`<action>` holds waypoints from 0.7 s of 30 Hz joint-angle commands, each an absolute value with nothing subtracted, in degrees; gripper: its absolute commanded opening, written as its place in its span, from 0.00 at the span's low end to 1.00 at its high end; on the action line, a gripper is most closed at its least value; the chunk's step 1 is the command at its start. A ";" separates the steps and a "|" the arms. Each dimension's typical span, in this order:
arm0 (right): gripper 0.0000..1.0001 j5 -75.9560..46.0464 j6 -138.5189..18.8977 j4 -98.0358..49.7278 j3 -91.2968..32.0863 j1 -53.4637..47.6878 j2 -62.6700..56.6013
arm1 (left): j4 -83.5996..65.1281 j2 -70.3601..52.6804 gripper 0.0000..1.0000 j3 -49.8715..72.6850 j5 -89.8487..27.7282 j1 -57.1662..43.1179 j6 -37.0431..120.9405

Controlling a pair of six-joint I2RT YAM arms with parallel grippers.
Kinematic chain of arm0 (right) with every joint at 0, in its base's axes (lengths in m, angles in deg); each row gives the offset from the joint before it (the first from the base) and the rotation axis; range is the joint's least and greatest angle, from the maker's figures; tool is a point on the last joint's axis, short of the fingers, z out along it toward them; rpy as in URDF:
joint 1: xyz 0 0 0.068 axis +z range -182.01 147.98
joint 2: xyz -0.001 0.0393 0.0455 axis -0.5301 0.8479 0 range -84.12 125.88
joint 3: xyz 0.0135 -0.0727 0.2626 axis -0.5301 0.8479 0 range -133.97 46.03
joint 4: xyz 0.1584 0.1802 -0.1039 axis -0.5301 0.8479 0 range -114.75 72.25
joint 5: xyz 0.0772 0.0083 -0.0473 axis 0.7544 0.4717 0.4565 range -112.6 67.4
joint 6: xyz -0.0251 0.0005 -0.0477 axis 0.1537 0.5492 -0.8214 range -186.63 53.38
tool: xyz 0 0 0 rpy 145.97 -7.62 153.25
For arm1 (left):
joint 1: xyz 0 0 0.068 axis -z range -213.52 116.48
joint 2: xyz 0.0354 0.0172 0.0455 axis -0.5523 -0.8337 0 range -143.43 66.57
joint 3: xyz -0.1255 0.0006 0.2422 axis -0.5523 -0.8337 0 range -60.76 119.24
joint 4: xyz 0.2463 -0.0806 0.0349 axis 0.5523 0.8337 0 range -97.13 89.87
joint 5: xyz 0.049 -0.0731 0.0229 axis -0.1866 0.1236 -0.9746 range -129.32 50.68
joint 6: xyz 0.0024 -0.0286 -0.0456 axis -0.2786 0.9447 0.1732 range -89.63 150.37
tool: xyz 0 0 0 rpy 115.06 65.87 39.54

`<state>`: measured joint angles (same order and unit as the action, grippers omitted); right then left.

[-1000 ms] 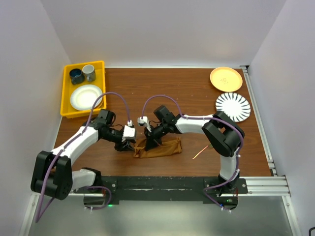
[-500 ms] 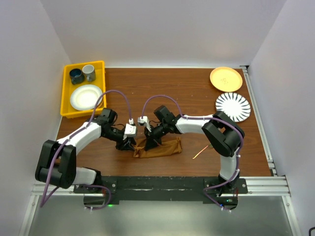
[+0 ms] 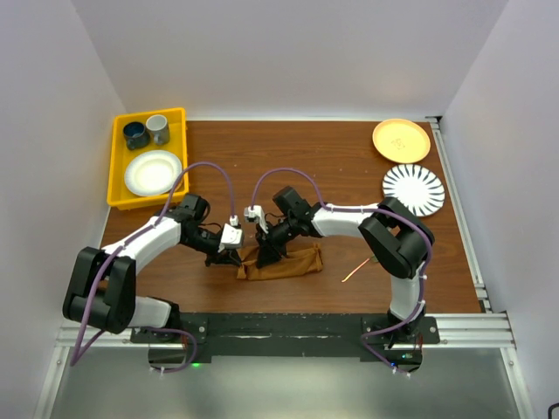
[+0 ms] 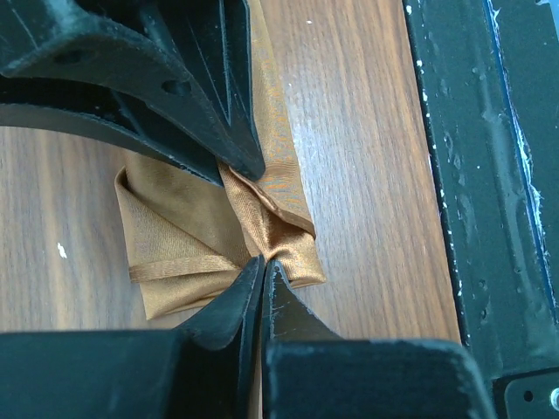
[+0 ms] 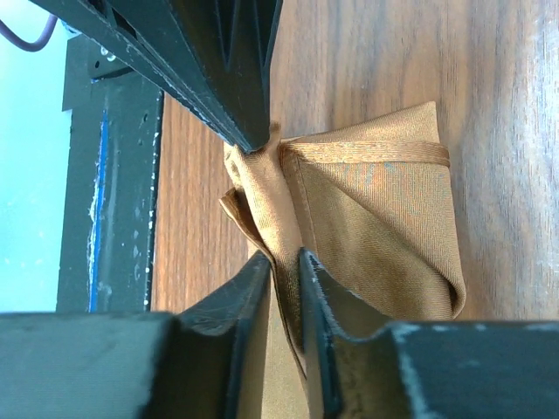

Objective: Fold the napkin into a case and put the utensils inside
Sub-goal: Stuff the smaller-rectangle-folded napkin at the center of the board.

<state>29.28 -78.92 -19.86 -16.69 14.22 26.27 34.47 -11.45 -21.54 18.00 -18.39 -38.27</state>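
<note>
A yellow tray [image 3: 114, 166] sits at the table's [image 3: 349, 183] far left corner. Toward the near edge, the left gripper [image 3: 229, 255] has its fingers [image 4: 227, 305] pressed together, pinching a raised ridge at the left end of the napkin [image 3: 284, 264], which lies folded into a narrow band between the arms. The right gripper [image 3: 265, 256] straddles the same ridge, fingers [image 5: 327, 297] slightly apart. A thin utensil [image 3: 354, 271] lies on the wood to the right of the napkin, not touching it.

Left claw [image 4: 264, 262] pinched, right claw [image 5: 284, 257] seemingly ajar
</note>
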 commanded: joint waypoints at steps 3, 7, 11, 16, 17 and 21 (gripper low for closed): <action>0.36 29.35 -77.96 -20.62 -19.80 14.30 25.57 | 35.23 -10.69 0.01 -20.16 21.24 -18.14 -41.52; 0.42 29.61 -78.14 -20.53 -20.42 14.48 26.01 | 35.06 -10.78 0.00 -20.16 21.15 -18.14 -41.53; 0.46 29.44 -77.96 -20.53 -20.86 14.83 26.36 | 34.88 -10.87 0.00 -20.16 21.24 -18.14 -41.61; 0.47 29.61 -78.75 -19.48 -21.82 15.27 26.98 | 34.62 -10.78 0.00 -20.07 21.32 -18.14 -41.52; 0.47 29.52 -78.93 -19.21 -22.08 15.53 27.15 | 34.70 -10.69 0.00 -20.07 21.32 -18.14 -41.61; 0.47 29.17 -79.37 -18.60 -22.70 16.06 27.59 | 34.70 -10.51 0.00 -20.24 21.67 -18.14 -41.79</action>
